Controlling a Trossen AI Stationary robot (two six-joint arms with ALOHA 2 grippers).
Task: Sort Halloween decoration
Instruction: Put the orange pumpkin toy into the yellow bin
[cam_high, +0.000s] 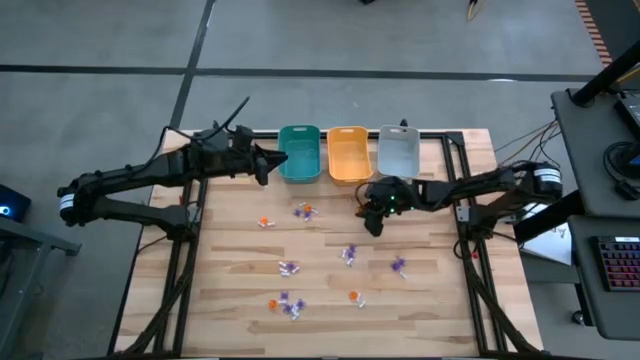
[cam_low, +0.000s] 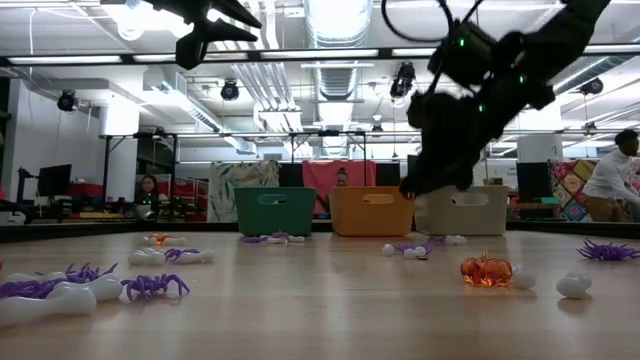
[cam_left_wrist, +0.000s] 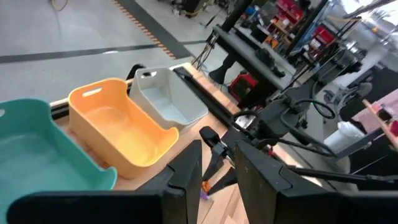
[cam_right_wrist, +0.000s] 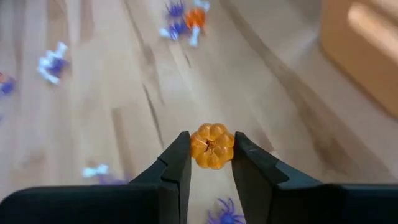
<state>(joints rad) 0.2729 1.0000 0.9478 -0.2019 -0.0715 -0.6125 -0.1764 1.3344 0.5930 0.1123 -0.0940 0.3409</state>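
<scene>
Small orange, purple and white Halloween trinkets lie scattered on the wooden table. My right gripper hangs over the table's middle, in front of the orange bin, shut on a tiny orange pumpkin. My left gripper is raised near the teal bin at the far left. Its fingers stand a little apart with nothing between them. My right gripper pinches the pumpkin's two opposite sides between its two fingertips. The fingers slant down toward the table from the right side. The pumpkin sits at their free ends, lifted clear of the table.
Teal, orange and grey bins stand in a row at the table's far edge. More trinkets lie near the front: an orange pumpkin, purple spiders and white pieces. People show in the room behind the table.
</scene>
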